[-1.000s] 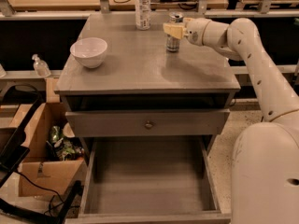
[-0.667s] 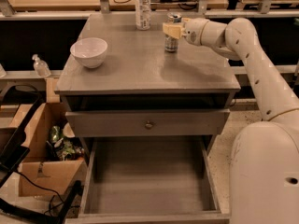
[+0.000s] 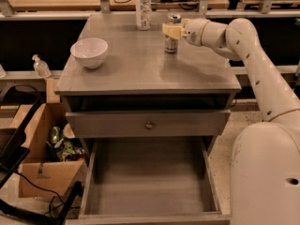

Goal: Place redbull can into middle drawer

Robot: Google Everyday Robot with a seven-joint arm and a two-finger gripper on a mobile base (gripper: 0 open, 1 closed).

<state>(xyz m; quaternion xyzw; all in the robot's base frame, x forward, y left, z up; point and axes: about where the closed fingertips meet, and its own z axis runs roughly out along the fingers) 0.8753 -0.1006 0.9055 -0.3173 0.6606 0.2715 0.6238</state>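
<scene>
While the slim silver-and-blue redbull can (image 3: 171, 45) stands upright at the grey cabinet top's (image 3: 131, 67) rear, the cream gripper (image 3: 170, 30) meets its mid-height from the right. Whether the grip has closed cannot be told. The deep grey middle drawer (image 3: 150, 186) lies open below.

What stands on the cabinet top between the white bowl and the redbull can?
Nothing: in the camera view that stretch of the cabinet top is bare. The bottle stands farther back; the gripper is at the middle of the redbull can.

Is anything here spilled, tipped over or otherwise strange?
Nothing stands out. The can, bottle and bowl stand upright on the cabinet top, nothing spilled. The gripper is at the can, and the drawer below is pulled open.
</scene>
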